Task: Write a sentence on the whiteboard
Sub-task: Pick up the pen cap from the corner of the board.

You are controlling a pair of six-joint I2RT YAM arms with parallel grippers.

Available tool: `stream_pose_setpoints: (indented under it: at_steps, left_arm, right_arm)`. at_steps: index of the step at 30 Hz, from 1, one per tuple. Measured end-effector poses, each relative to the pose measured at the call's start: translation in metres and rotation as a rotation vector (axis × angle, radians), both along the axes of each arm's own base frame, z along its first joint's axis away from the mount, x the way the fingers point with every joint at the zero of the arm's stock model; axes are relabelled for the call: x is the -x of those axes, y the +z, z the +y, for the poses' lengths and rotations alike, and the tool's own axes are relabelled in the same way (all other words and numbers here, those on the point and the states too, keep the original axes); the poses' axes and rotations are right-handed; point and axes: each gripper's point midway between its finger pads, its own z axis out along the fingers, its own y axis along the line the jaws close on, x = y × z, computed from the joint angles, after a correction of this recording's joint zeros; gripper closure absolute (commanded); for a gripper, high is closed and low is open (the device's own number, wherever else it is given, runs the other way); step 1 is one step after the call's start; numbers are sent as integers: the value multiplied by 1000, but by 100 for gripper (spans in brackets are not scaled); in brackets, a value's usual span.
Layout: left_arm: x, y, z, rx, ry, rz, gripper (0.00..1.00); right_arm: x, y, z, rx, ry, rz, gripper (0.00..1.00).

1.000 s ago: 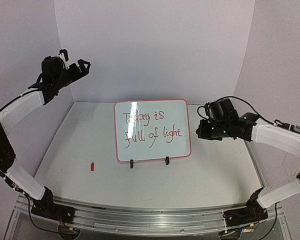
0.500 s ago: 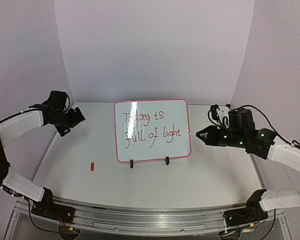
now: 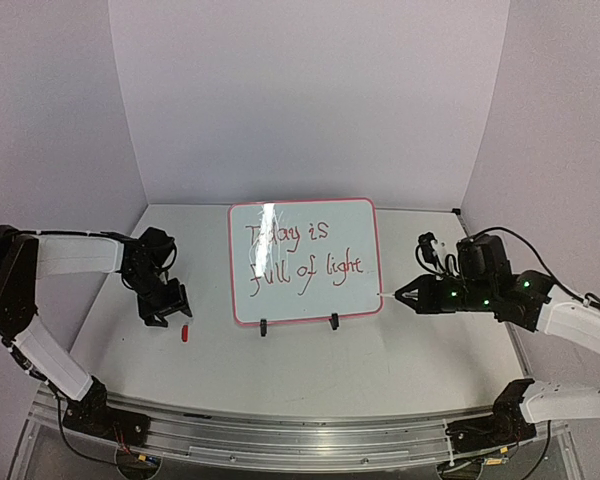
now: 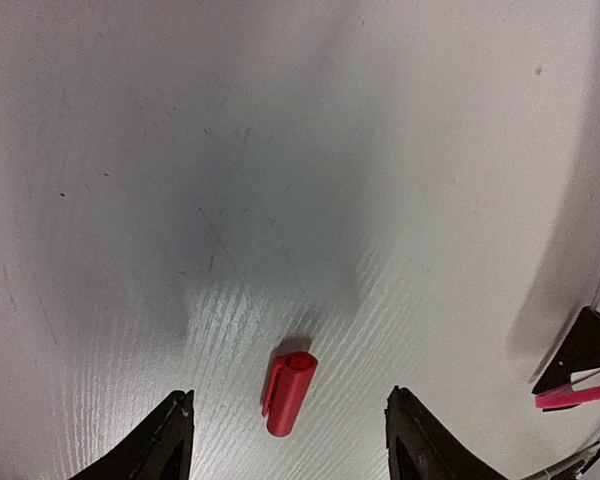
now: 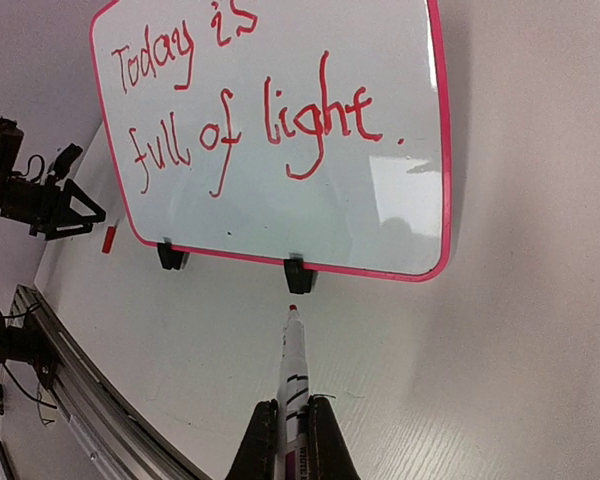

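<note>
The whiteboard (image 3: 310,297) stands upright at mid-table on black clip feet, with the red sentence (image 3: 302,252) "Today is full of light" in two lines. The right wrist view shows the whiteboard (image 5: 380,215) and the sentence (image 5: 250,110) ahead. My right gripper (image 3: 405,295) is shut on a white marker (image 5: 294,365), whose red tip points at the board's lower right corner, just short of it. My left gripper (image 4: 290,425) hangs open low over the table, with a red marker cap (image 4: 288,392) lying between its fingers, untouched. From above, the cap (image 3: 184,333) lies just beyond the left gripper (image 3: 165,308).
Purple walls close in the table on the left, back and right. A metal rail (image 3: 300,440) runs along the near edge. The board's two clip feet (image 3: 263,327) jut forward. In the left wrist view one foot (image 4: 580,350) shows at the right edge.
My left arm has swung down from high at the back left to the table beside the red cap, its jaws narrowing. My right gripper with the marker has shifted slightly, at the same height, by the board's right edge.
</note>
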Motion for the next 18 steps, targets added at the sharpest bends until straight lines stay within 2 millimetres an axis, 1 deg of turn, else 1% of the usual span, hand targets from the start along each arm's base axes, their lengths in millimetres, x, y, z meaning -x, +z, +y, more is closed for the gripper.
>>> stream_pose_setpoints:
  at_steps: [2, 4, 8, 11, 16, 18]
  left_arm:
    - [5, -10, -6, -19, -28, 44, 39]
    - [8, -16, -9, -31, -42, 69, 41]
    - [10, -18, -12, -37, -66, 75, 46]
    - [13, -18, -15, -45, -88, 79, 48]
    - [20, -20, -19, -62, -121, 98, 58]
    - [20, -23, -19, -71, -122, 105, 60]
  right_arm:
    - [1, -2, -1, 9, 3, 4, 100]
    - [2, -4, -2, 16, 6, 7, 100]
    - [4, -8, -3, 26, 9, 14, 100]
    - [6, -11, -4, 34, 12, 17, 100]
    - [7, -13, -6, 43, 16, 21, 100]
    - [8, -13, -6, 45, 17, 19, 100]
